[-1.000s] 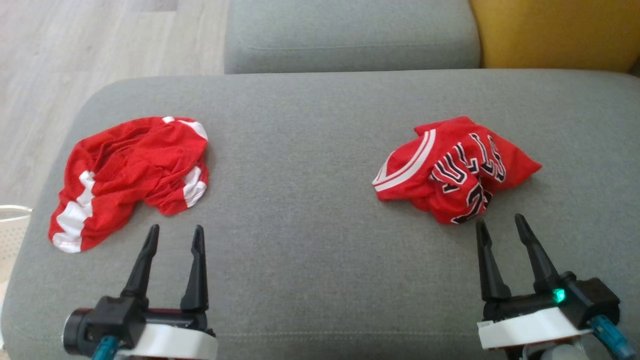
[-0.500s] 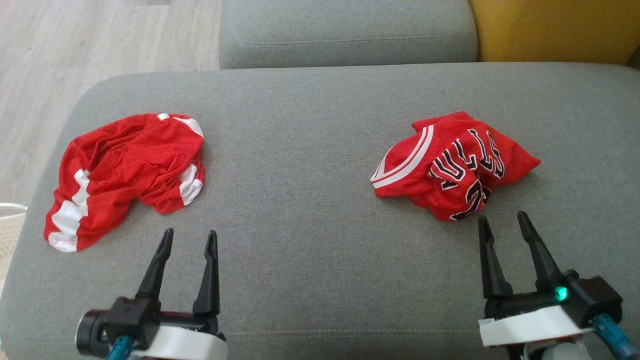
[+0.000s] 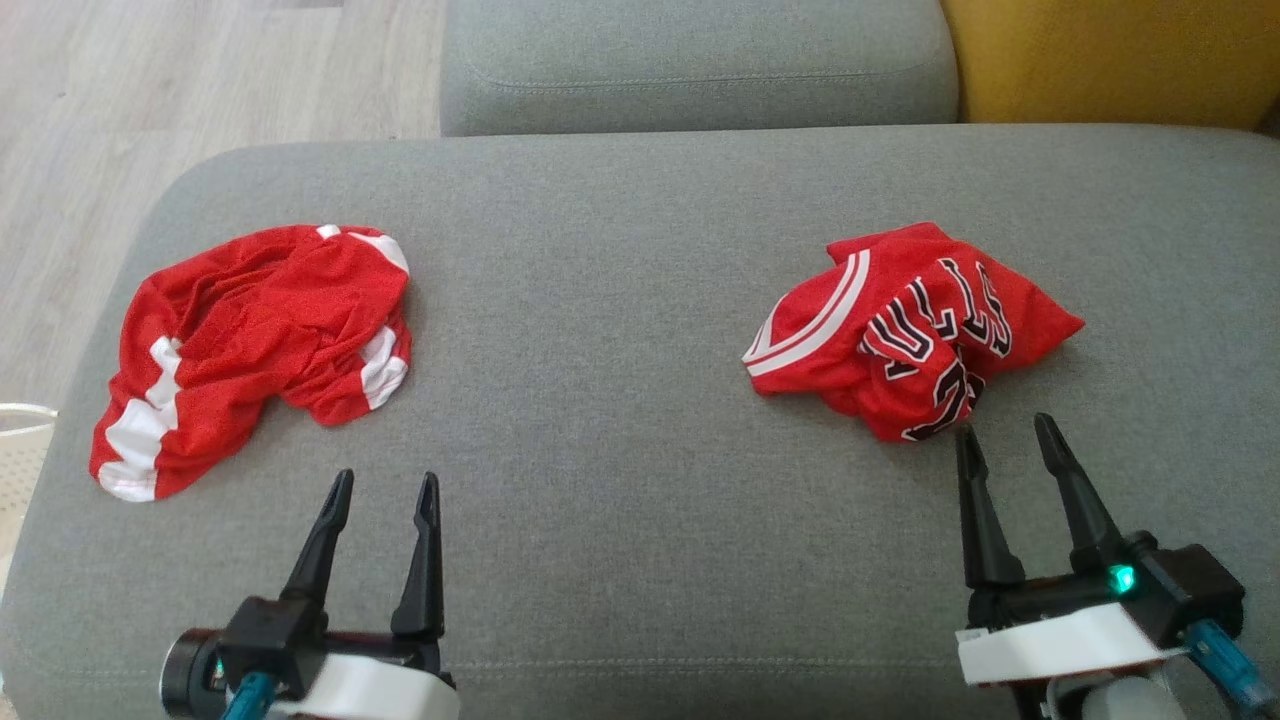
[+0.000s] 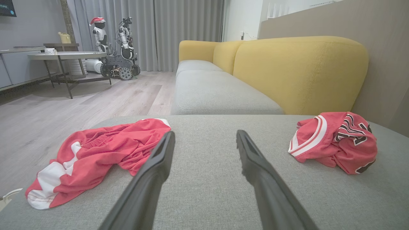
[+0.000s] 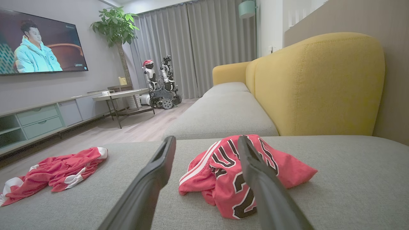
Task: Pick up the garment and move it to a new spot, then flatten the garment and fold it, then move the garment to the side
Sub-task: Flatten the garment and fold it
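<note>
Two red garments are seen on the grey seat cushion (image 3: 620,520) in the head view: red shorts (image 3: 250,350) are spread by its left edge, and a crumpled red jersey (image 3: 900,330) lies toward its right edge. The left gripper (image 3: 388,476) is held wide and empty at the near edge, close to the shorts. The right gripper (image 3: 1003,425) is likewise spread wide, its tips just beside the jersey. In the left wrist view, bare cushion is framed between the spread fingers. In the right wrist view, the jersey is seen just beyond the parted fingers.

Black tapered fingers (image 3: 318,545) on left pincer (image 3: 387,474) and right pincer (image 3: 1002,423), white wrists (image 3: 370,690) (green light (image 3: 1121,578)).
</note>
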Motion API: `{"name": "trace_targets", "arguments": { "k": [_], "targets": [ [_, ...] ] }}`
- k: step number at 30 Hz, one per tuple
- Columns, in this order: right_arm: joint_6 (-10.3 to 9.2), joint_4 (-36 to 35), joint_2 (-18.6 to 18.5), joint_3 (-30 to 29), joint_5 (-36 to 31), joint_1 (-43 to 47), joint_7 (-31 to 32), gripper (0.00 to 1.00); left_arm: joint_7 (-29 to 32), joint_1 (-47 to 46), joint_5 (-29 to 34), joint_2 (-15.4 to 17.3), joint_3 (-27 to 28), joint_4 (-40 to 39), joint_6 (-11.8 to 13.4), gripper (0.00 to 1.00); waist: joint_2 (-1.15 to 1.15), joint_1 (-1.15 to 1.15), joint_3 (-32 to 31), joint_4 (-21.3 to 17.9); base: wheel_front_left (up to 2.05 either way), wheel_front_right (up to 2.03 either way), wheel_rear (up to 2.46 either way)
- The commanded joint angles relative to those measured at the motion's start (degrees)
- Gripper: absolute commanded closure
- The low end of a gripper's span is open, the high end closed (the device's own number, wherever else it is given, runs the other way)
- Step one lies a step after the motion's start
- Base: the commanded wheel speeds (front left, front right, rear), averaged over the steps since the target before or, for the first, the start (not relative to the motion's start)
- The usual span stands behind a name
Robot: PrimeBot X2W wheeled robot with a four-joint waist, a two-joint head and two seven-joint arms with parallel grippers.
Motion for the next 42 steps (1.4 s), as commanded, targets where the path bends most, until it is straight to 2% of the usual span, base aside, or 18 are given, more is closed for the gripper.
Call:
{"name": "trace_targets", "arguments": {
  "k": [1,7,13,18,23,31,42],
  "targets": [
    [0.36,-1.8,-0.1,1.7,-0.4,-2.5,-0.3,0.0,-0.3,-2.8,0.2,-0.3,1.7,-1.7,0.3,0.0,0.0,0.0,0.0,0.0,0.0,0.0,0.0],
    [0.36,-2.1,-0.1,1.8,-0.4,-2.7,-0.3,0.0,-0.3,-2.8,-0.4,-0.3,1.4,-1.0,0.1,0.0,0.0,0.0,0.4,-0.3,0.0,0.0,0.0],
    [0.36,-3.1,-0.1,2.2,-0.6,-3.6,-0.3,0.0,-0.3,-5.6,-2.1,-0.3,-0.8,2.9,-3.1,0.0,0.0,0.0,2.0,-1.4,0.0,0.0,0.0],
    [0.36,-5.6,-0.1,2.5,-0.9,-6.3,-0.3,0.0,-0.3,-13.1,-3.7,-0.3,-4.2,9.3,-6.2,0.0,0.0,0.0,6.3,-3.5,0.0,0.0,0.0],
    [0.36,-8.6,-0.1,2.3,-1.0,-9.2,-0.3,0.0,-0.3,-23.1,-8.2,-0.3,-8.6,18.3,-7.8,0.0,0.0,0.0,11.5,-6.6,0.0,0.0,0.0],
    [0.36,-12.6,-0.1,2.1,-1.2,-13.0,-0.3,0.0,-0.3,-40.1,-14.8,-0.3,-16.9,33.4,-8.5,0.0,0.0,0.0,19.8,-13.0,0.0,0.0,0.0],
    [0.36,-14.4,-0.1,1.8,-0.2,-14.4,-0.3,0.0,0.1,-51.3,-20.8,0.0,-25.4,46.9,-8.5,0.0,0.0,0.0,24.4,-17.3,0.0,0.0,0.0]
  ]
}}
